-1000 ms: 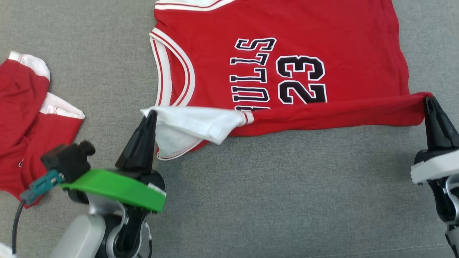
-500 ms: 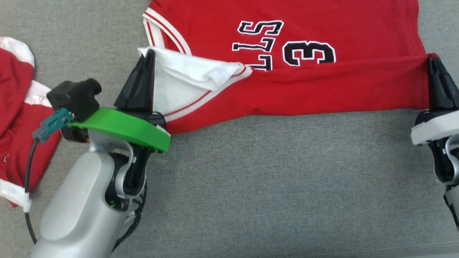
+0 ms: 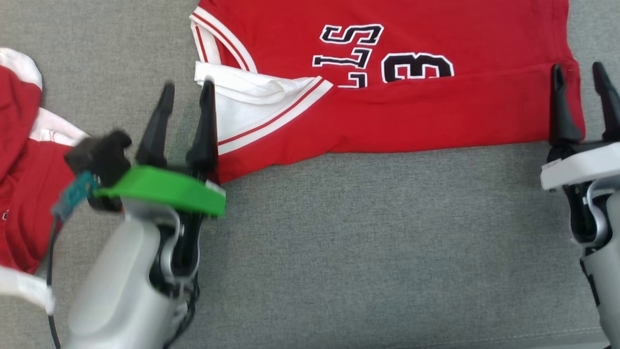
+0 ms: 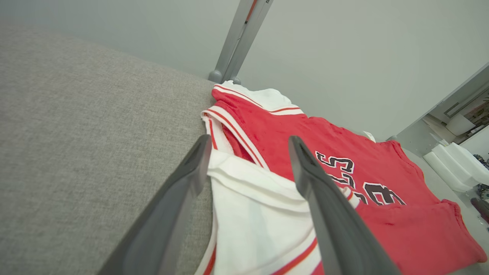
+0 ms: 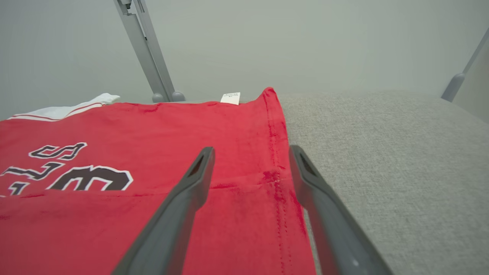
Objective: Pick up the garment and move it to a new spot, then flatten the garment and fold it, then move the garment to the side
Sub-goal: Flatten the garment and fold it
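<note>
**Fold laid, fingers clear.** A grey upholstered surface [image 3: 363,252] spreads across the head view. A red basketball jersey [image 3: 436,116] lies at its far middle, with the near long edge doubled over toward the printed number, so 1 lengthwise fold is in place. A second red garment [image 3: 24,194] sits crumpled well to the left, apart from the jersey.

The left gripper [image 3: 188,85] stands at the jersey's left end with its 2 dark fingers spread and nothing pinched between them. The white flap [image 3: 242,111], the shirt's turned-out shoulder, lies loose just beneath and beside the inner finger. The right gripper [image 3: 577,68] stands at the opposite end, fingers likewise apart, straddling the stitched hem [image 5: 277,179] without clamping it. A small white label [image 5: 230,97] pokes out at the far edge.

The folding looks roughly midway, with at least 1 more fold and the move aside not yet done. The risk lies in the cloth close to those fingertips. Light knit clings, and a finger drawn back low could hook the flap or the hem and peel the fold open. The white flap is rumpled and skewed, so folding over it would likely lock in a lump. The left arm's dangling cable [image 3: 50,271] hangs by the second garment and could drag it along.
</note>
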